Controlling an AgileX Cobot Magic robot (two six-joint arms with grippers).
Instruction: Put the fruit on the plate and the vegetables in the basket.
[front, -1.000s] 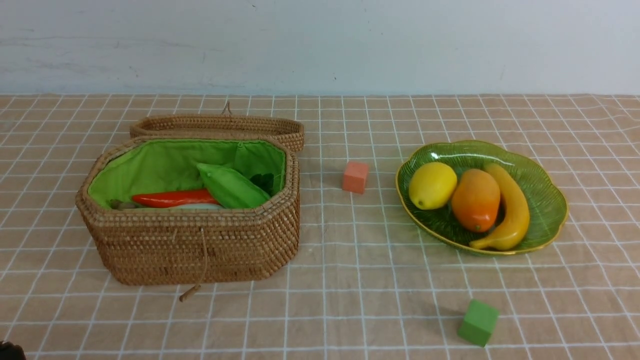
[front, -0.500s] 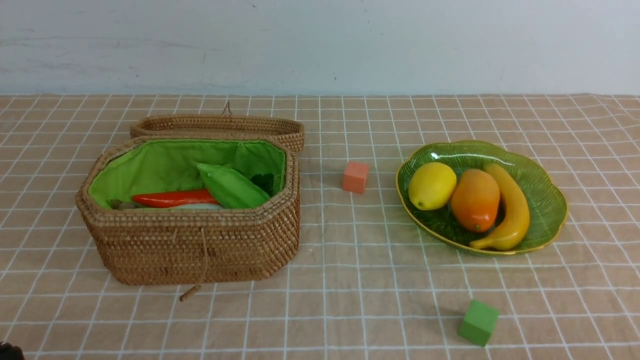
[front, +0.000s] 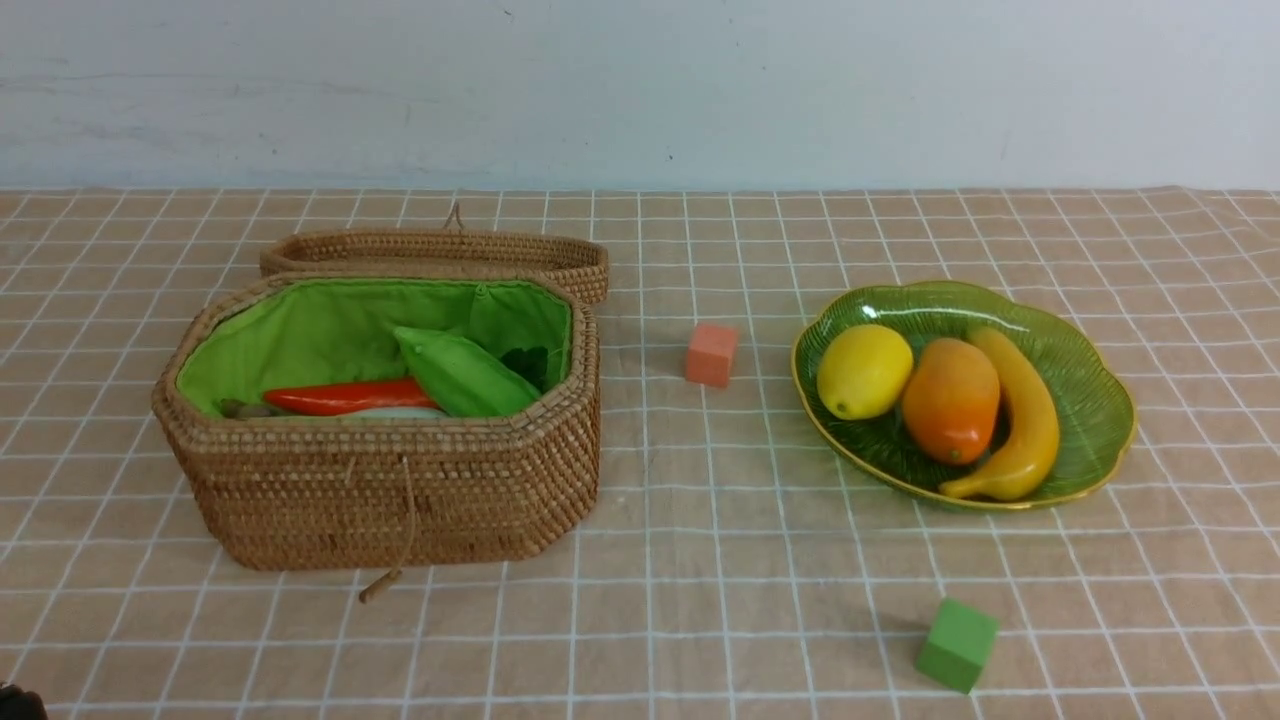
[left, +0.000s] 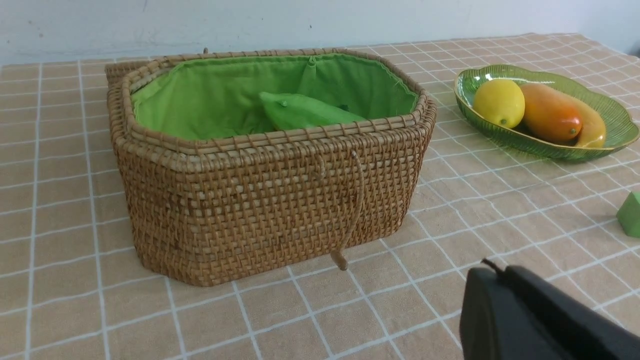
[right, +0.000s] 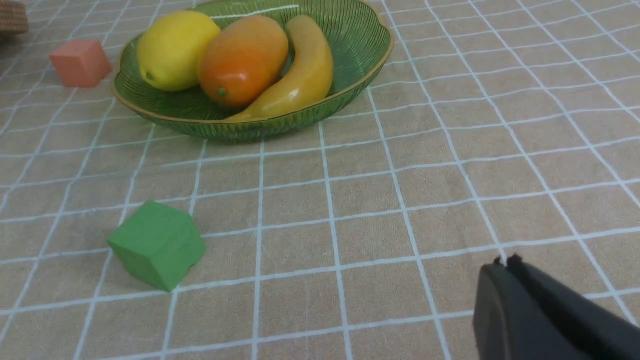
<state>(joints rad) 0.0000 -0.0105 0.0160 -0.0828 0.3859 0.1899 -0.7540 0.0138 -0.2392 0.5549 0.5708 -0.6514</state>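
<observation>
Grippers sat nearest the robot and both looked closed on nothing: left gripper (left: 495, 272) with its dark jaws together over bare cloth, right gripper (right: 506, 265) the same, well apart from everything. Only a dark sliver showed at the bottom left corner of the front view.

Next out, a green cube (front: 957, 645) lay alone on the checked worktop (front: 720, 560), not a task item.

Mid-field left, the basket (front: 390, 490) stood open, lid (front: 440, 250) folded back behind it. Inside against the green lining lay the red chili pepper, the light-green gourd (front: 462, 372) leaning over it, a pale sliver below the pepper, likely the radish (front: 395, 412), and a dark patch behind the gourd, probably the eggplant (front: 527, 365), mostly hidden.

Mid-field right, the plate (front: 1085, 400) held lemon (front: 864, 370), mango (front: 950, 398) and banana (front: 1018, 425), packed side by side and touching. An orange-pink cube (front: 711, 353) sat between basket and plate.

Judgement: sorting looked finished, no fruit or vegetable left loose on the cloth; nothing left except maybe parking the arms.

Versus the earlier frames: no object had shifted, front view practically identical.
</observation>
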